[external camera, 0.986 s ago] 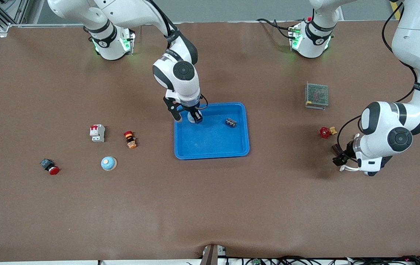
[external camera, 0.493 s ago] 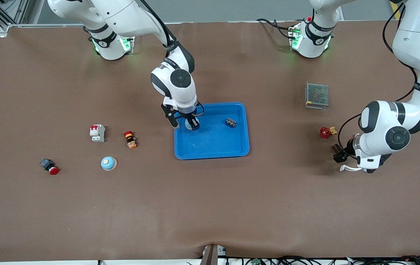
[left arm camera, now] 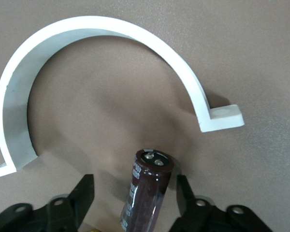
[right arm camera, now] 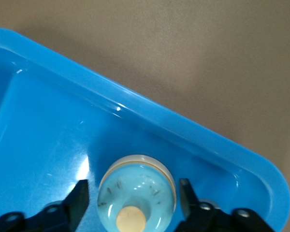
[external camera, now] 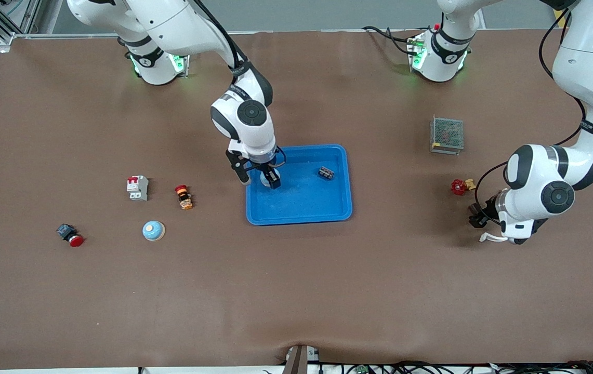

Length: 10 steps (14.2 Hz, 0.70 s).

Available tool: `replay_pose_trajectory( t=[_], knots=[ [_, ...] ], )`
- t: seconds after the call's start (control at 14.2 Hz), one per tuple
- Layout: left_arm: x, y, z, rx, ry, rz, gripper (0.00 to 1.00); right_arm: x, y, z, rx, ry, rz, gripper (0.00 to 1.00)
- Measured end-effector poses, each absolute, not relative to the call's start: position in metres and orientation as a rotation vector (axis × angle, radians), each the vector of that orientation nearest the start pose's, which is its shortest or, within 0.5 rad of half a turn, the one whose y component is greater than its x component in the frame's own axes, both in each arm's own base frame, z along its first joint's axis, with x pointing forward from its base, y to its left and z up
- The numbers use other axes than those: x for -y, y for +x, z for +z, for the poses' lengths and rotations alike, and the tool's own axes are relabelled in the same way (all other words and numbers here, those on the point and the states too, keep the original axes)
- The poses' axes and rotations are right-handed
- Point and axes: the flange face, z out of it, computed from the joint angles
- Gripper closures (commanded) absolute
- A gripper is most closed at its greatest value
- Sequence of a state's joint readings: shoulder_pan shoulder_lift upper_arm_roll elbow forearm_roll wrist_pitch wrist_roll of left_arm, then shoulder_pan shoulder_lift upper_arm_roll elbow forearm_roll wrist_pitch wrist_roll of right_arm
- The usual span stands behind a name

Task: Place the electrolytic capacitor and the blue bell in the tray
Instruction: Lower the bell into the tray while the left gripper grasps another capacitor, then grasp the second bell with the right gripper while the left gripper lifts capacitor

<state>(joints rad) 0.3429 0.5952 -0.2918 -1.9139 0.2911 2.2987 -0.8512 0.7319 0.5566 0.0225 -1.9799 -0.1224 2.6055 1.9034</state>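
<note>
At the right arm's end of the table (external camera: 296,291) lie four small parts: a red-capped button (external camera: 70,235) nearest that end, a white breaker (external camera: 137,187) with red toggles, a pale blue bell (external camera: 153,230) nearer the front camera than the breaker, and an orange-and-red switch (external camera: 184,197) just beside the breaker, toward the tray.

The right gripper (external camera: 260,180) is over the tray (external camera: 322,210), at the edge toward the right arm's end. Its fingers (right arm camera: 77,203) stand apart with a second bell (right arm camera: 137,193) between them — pale blue, with a cream knob on top. Gaps show on both sides of the bell in the right wrist view, so the jaws are spread and not pressing on it; whether it rests on the tray floor I cannot tell. Also in the tray, toward the left arm's end, lies a small dark component (external camera: 326,173), well apart from the gripper.

A metal mesh box (external camera: 447,134) stands toward the left arm's end, farther from the front camera than a red valve handle (external camera: 459,187).

The left gripper (external camera: 475,217) hangs over bare table near the valve handle. The left wrist view shows a dark brown capacitor (left arm camera: 147,191) between its fingers (left arm camera: 84,195), tilted, silver top up — clear gaps lie on either side at the tips, and whether it is gripped lower down I cannot tell. Below it a white half-ring clamp (left arm camera: 94,72) lies on the table.
</note>
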Motion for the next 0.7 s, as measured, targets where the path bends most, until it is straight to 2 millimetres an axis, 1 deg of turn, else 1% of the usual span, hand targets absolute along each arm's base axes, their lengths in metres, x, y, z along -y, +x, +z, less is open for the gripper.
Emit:
replay_pose_trajectory(
  t=[0.07, 0.14, 0.21, 0.28, 0.35, 0.49, 0.63, 0.7],
  knots=[
    [-0.041, 0.605, 0.177, 1.072, -2.841, 0.223, 0.55, -0.427, 0.451, 0.191, -1.543, -2.664, -0.111, 0.00],
    [-0.041, 0.605, 0.176, 1.072, -2.841, 0.224, 0.66, -0.429, 0.453, 0.195, -1.540, -2.659, -0.115, 0.00],
    [-0.040, 0.606, 0.177, 1.072, -2.844, 0.219, 0.84, -0.430, 0.456, 0.199, -1.543, -2.663, -0.116, 0.00],
    [-0.039, 0.607, 0.178, 1.070, -2.849, 0.212, 1.00, -0.432, 0.458, 0.205, -1.556, -2.682, -0.114, 0.00],
    [-0.037, 0.608, 0.179, 1.068, -2.852, 0.209, 1.00, -0.433, 0.461, 0.213, -1.575, -2.712, -0.109, 0.00],
    [-0.036, 0.609, 0.179, 1.068, -2.853, 0.205, 1.00, -0.436, 0.467, 0.241, -1.595, -2.783, -0.100, 0.00],
    [-0.034, 0.613, 0.183, 1.077, -2.856, 0.190, 1.00, -0.435, 0.476, 0.272, -1.551, -2.845, -0.077, 0.00],
    [-0.032, 0.616, 0.187, 1.085, -2.860, 0.181, 1.00, -0.431, 0.483, 0.284, -1.501, -2.870, -0.060, 0.00]
  ],
)
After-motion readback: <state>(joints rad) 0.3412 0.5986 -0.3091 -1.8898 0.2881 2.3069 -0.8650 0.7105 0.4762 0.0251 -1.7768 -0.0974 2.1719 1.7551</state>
